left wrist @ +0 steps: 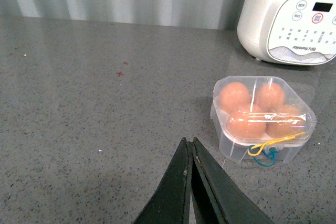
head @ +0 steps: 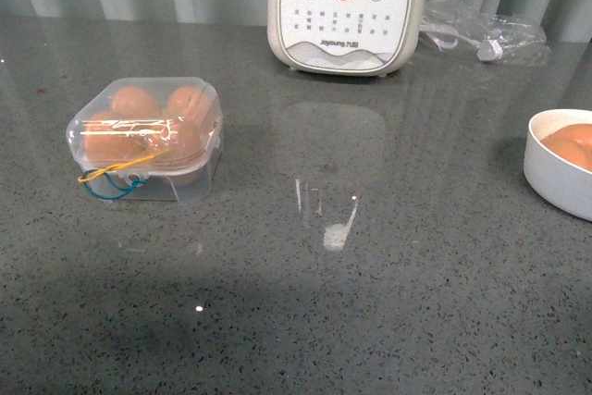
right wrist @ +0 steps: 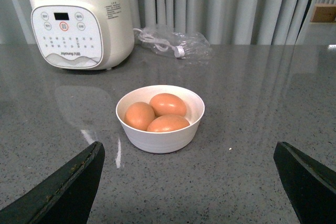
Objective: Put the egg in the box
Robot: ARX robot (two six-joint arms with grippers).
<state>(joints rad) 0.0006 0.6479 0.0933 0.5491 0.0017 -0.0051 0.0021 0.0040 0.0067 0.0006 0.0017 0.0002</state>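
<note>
The clear plastic box [head: 145,139] stands on the grey table at the left with its domed lid down, several brown eggs inside and yellow and blue cords at its front. It also shows in the left wrist view [left wrist: 262,116]. Three more brown eggs [right wrist: 157,114] lie in a round white bowl [right wrist: 160,137]; the bowl's edge shows at the right in the front view [head: 558,176]. My left gripper [left wrist: 189,142] is shut and empty, a short way from the box. My right gripper [right wrist: 189,153] is open wide and empty, a short way from the bowl. Neither arm shows in the front view.
A cream kitchen appliance [head: 340,8] with a button panel stands at the back centre. A crumpled clear plastic bag [head: 483,32] with a white cable lies at the back right. A curtain hangs behind the table.
</note>
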